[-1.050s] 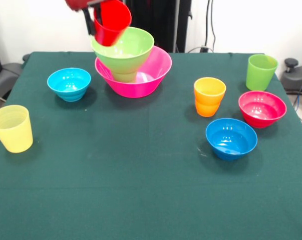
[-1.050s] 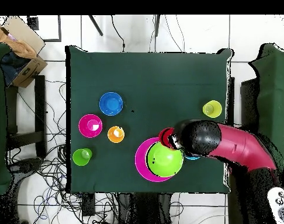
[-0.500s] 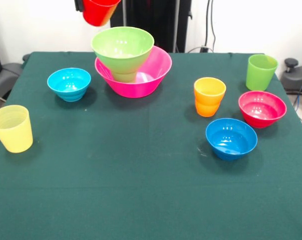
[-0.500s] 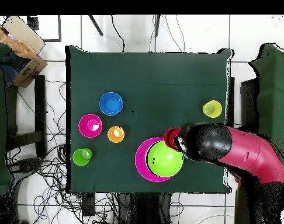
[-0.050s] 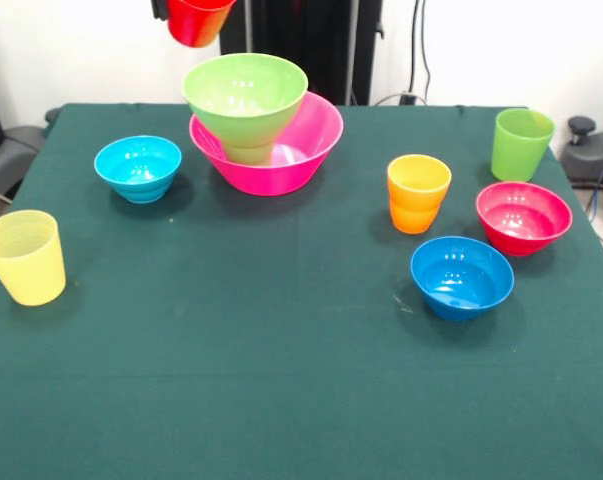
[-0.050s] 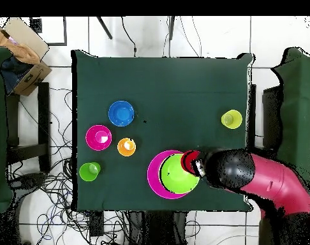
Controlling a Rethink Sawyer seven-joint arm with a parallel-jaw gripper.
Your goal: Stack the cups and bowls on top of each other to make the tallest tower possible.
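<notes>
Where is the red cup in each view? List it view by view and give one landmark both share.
Front view: the red cup is at the top edge, above and left of the lime green bowl.
Overhead view: it is at that bowl's upper right rim.
Shared landmark: the pink bowl under the green one.

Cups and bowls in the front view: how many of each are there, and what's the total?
Cups: 4: yellow cup, red cup, orange cup, lime green cup.
Bowls: 5: pink bowl, lime bowl, light blue bowl, dark blue bowl, magenta bowl.
Total: 9.
</notes>
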